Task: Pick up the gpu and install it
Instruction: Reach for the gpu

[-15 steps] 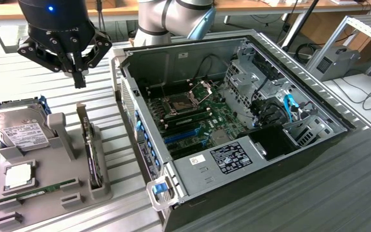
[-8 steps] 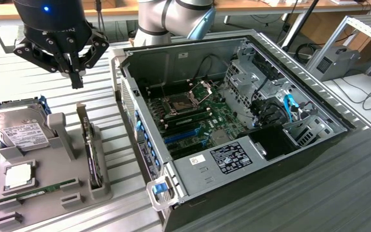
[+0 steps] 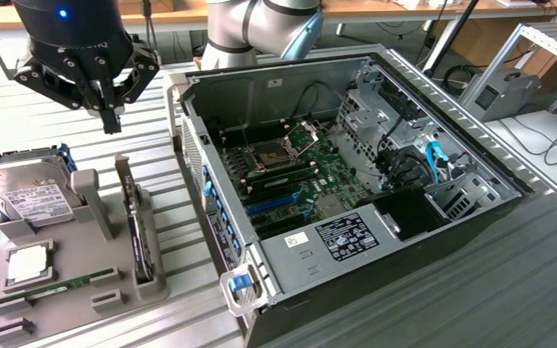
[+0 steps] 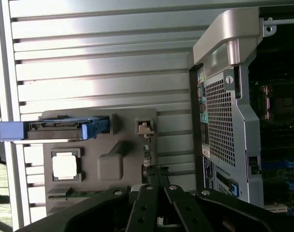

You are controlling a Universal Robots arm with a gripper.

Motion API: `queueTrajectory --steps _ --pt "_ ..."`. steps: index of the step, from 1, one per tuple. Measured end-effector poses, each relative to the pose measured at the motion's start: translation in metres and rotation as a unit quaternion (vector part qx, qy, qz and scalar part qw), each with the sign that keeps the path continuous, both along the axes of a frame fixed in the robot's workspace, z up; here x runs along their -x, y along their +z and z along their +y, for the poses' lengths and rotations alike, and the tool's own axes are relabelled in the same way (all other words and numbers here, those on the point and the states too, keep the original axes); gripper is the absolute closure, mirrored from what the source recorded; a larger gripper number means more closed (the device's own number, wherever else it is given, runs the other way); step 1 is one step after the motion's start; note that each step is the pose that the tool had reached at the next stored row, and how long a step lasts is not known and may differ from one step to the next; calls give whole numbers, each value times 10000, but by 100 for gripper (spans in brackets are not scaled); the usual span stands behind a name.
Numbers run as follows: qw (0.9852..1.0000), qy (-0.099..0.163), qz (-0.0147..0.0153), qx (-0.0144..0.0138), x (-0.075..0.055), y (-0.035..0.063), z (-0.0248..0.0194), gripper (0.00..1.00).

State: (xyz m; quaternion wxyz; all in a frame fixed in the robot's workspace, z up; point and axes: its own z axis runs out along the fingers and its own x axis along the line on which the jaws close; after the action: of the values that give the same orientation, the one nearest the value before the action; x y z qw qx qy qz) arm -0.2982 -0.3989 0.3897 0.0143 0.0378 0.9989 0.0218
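One gripper [image 3: 112, 125] is shown shut and empty above the grey holder [image 3: 80, 261], in which the gpu [image 3: 141, 235] is stood on edge, so neither lifting nor installation in the computer case [image 3: 405, 290] is judged done.

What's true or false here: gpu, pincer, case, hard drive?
1. The pincer is shut and holds nothing. True.
2. The gpu is seated in the case. False: it stands on edge in the gray holder beside the case.
3. The case is open, with the motherboard exposed. True.
4. The hard drive lies inside the case. False: it rests on the gray holder.
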Motion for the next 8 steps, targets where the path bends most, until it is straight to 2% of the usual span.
queueTrajectory --steps 8 --pt "10000 0 0 0 38 0 0 89"
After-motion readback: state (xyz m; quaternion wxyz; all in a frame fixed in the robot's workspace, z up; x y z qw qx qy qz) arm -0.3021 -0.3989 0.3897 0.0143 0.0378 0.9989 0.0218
